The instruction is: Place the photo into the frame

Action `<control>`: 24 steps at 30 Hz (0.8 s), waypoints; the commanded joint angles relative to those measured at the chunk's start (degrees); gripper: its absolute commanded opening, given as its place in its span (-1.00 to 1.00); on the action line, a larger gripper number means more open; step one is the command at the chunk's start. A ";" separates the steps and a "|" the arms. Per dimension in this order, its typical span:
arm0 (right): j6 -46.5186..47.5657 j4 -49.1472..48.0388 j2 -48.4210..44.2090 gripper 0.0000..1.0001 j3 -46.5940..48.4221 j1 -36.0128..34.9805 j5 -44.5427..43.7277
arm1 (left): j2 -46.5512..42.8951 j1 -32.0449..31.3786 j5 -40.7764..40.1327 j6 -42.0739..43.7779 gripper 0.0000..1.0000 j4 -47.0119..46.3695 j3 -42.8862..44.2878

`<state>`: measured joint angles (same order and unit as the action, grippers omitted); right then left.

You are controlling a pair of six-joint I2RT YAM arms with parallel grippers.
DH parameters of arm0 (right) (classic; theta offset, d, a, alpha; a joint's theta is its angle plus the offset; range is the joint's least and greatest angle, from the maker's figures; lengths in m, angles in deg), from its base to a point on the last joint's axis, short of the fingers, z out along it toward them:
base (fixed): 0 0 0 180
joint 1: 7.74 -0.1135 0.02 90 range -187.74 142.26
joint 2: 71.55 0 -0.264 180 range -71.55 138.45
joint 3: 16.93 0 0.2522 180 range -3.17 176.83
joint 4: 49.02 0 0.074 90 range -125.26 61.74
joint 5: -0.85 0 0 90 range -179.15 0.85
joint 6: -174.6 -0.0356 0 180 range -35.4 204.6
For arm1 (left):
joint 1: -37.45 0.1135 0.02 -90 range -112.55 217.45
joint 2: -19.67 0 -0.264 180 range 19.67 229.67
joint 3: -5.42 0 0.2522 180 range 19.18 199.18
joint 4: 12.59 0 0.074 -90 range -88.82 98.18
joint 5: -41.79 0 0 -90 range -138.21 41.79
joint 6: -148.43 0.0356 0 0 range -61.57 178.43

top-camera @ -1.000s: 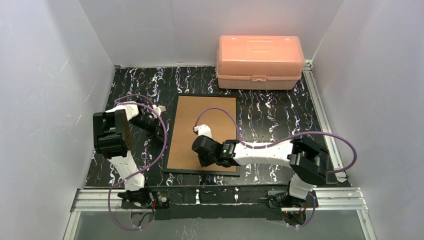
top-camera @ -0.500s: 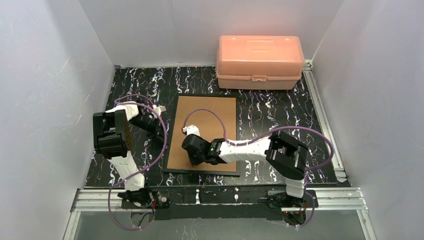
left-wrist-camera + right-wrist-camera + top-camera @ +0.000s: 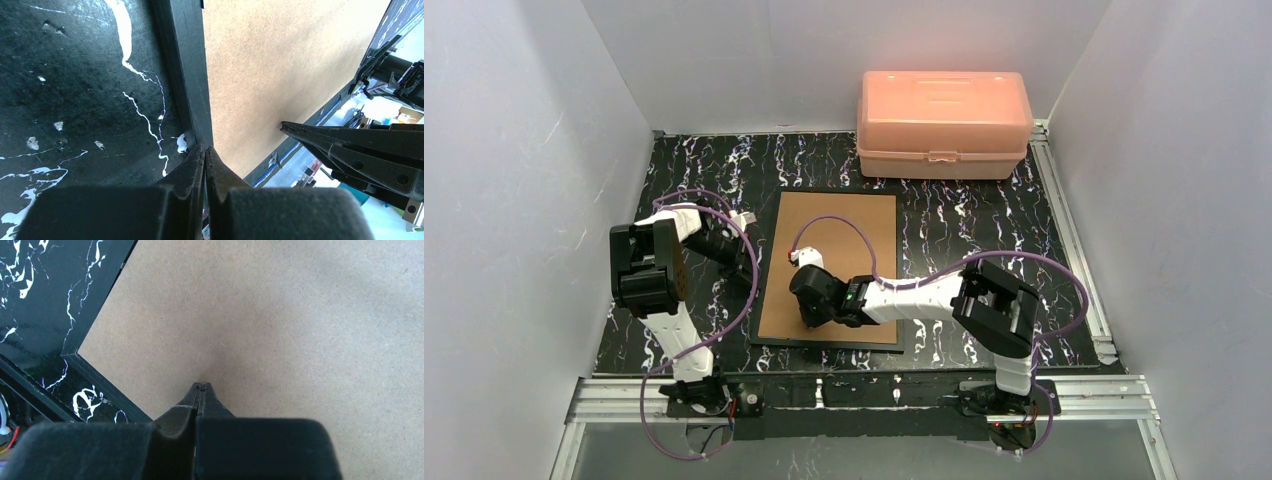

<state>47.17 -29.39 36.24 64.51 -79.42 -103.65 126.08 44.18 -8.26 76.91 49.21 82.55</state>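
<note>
On the black surface (image 3: pixel 964 220) with white streaks, the frame (image 3: pixel 844 215) is lying flat in the middle. It is lying face down, so its brown back is facing up and its thin black rim is showing all around. Its long sides are running away from the arms.

Behind it, near the back wall, a pink box (image 3: pixel 944 110) with its lid shut is sitting close to the frame's back right corner.

From the right, the right arm is reaching across the near part of the frame. The right gripper (image 3: pixel 201 386) is clenched tight and is holding nothing. Its pointed tip is touching the brown back, near the frame's near left corner.

Over on the left, the left arm is bending in toward the frame's left side. The left gripper (image 3: pixel 205 148) is also squeezed closed, with nothing between its fingers. Its tip is sitting right at the frame's left rim, where the black edge is meeting the brown back. Its wrist view is showing the right gripper's dark fingers poking in from the right, over the brown back.
</note>
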 commanded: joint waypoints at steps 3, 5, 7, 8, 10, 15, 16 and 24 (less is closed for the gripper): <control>1.77 1.65 3.49 -0.97 -0.87 1.14 -1.10 | -2.02 -0.22 1.83 1.03 -1.00 1.63 0.61; 2.62 2.45 3.29 -0.97 0.41 1.10 -1.57 | -2.34 -0.22 1.65 1.19 -1.00 1.83 0.61; 4.06 2.96 2.16 -0.97 1.48 1.00 -1.83 | -2.66 -0.22 1.68 1.28 -1.00 2.17 0.61; 4.52 2.76 1.06 -0.97 1.66 0.88 -1.80 | -2.96 -0.14 1.78 1.29 -1.00 2.42 0.68; 5.32 2.66 -1.74 -0.97 1.54 0.24 -1.88 | -3.42 -0.13 2.08 1.30 -1.00 3.01 0.97; 6.11 7.49 -6.90 -0.76 0.84 -3.98 -6.54 | -4.43 -0.02 2.59 1.35 -1.00 4.07 1.70; 5.84 8.24 -7.68 -0.70 0.15 -4.86 -7.05 | -4.45 -0.03 2.61 1.46 -1.00 4.15 1.69; 2.01 8.56 -10.14 -0.87 -6.31 -9.78 -8.70 | -3.55 -0.04 2.04 1.46 -1.00 3.36 0.72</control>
<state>51.19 -22.51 27.43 60.60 -88.10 -109.68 124.07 44.20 -7.41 77.54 51.17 82.90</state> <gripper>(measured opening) 0.109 0.007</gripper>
